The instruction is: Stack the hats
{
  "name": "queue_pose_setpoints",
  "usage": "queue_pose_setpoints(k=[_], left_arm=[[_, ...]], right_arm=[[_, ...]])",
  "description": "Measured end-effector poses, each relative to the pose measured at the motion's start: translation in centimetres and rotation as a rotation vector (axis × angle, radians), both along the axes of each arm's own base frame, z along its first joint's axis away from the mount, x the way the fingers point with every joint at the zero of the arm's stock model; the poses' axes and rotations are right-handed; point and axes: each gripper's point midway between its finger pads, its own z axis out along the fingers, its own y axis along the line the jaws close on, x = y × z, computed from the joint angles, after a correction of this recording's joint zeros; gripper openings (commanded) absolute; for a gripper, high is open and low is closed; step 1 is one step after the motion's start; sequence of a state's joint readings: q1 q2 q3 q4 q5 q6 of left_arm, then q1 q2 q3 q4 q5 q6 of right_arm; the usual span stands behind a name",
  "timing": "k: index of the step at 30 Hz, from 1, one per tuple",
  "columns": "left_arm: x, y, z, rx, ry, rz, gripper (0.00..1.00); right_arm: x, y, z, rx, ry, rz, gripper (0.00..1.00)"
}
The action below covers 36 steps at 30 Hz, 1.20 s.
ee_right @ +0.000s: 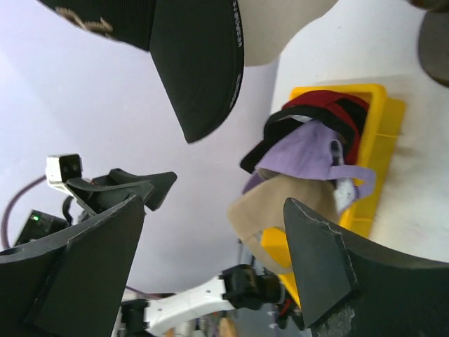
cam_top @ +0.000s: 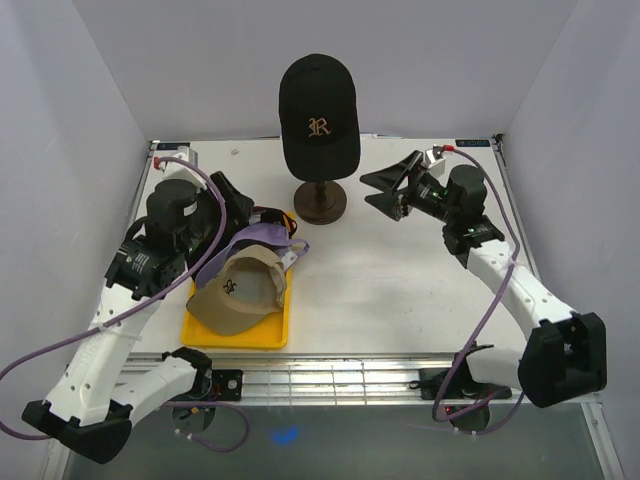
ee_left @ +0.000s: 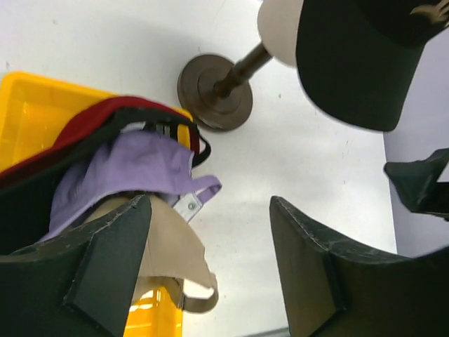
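Tan cap (cam_top: 238, 290) tops pile (cam_top: 265, 238) in yellow tray (cam_top: 272, 335), table's near-left corner. Black R cap (cam_top: 318, 115) not stacked yet, far edge. Left gripper (ee_left: 210, 210), right gripper (cam_top: 378, 190) both wide open, empty.

Both arms are bent at the elbow. The left claw (ee_left: 209, 210) and right claw (cam_top: 366, 188) point inward, jaws spread wide, gripping nothing.

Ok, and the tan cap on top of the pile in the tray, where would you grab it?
The tan cap lies topmost in the yellow tray, crown up. I'd pinch its rear edge by the strap, which overhangs the tray's table side, coming from above with the left gripper, open over the pile's far side.
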State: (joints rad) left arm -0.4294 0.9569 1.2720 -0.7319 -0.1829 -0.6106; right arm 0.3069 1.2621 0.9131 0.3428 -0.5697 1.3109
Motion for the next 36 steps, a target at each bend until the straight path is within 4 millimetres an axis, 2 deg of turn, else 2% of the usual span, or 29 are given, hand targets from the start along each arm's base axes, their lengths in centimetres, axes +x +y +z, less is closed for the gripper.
queue_pose_setpoints(k=[5,8,10,13,15,16,19,22,25,29,33,36], left_arm=[[-2.2,-0.9,-3.7,0.001,0.13,-0.083,0.66],[-2.7,-1.9,-5.2,-0.001,0.193,-0.139,0.64],[-3.0,-2.3,-6.5,0.003,0.232,-0.164,0.65],[-3.4,-2.4,-7.7,0.014,0.278,-0.173,0.68],[-3.5,-2.3,-7.8,0.016,0.284,-0.174,0.71],[-3.6,-2.3,-7.6,0.016,0.285,-0.173,0.71],[-3.4,-1.6,-6.3,0.023,0.262,-0.136,0.71],[-2.8,-0.6,-3.6,0.018,0.21,-0.068,0.71],[-2.1,0.4,-0.2,-0.004,0.136,0.008,0.71],[-1.3,1.8,4.3,-0.025,0.039,0.099,0.72],[-0.8,2.5,6.3,-0.028,0.001,0.142,0.73],[-0.4,2.6,6.8,-0.026,-0.008,0.158,0.74]], right_arm=[[-2.7,-1.4,-0.2,-0.204,-0.128,-0.007,0.82],[-4.2,-0.8,-0.3,-0.318,-0.203,0.03,0.81],[-6.0,1.2,-0.8,-0.391,-0.248,0.097,0.8],[-9.4,5.5,-1.6,-0.495,-0.326,0.22,0.78],[-11.6,7.9,-2.6,-0.551,-0.368,0.294,0.76],[-11.9,8.6,-3.4,-0.587,-0.379,0.306,0.76],[-13.4,10.4,-6.0,-0.69,-0.394,0.351,0.76],[-13.8,12.3,-8.0,-0.812,-0.414,0.366,0.76],[-13.7,14.7,-8.5,-0.885,-0.467,0.372,0.75],[-13.6,17.8,-7.8,-0.954,-0.564,0.358,0.74],[-13.3,20.1,-7.6,-1.018,-0.622,0.361,0.73],[-12.7,21.9,-8.0,-1.057,-0.648,0.369,0.73]])
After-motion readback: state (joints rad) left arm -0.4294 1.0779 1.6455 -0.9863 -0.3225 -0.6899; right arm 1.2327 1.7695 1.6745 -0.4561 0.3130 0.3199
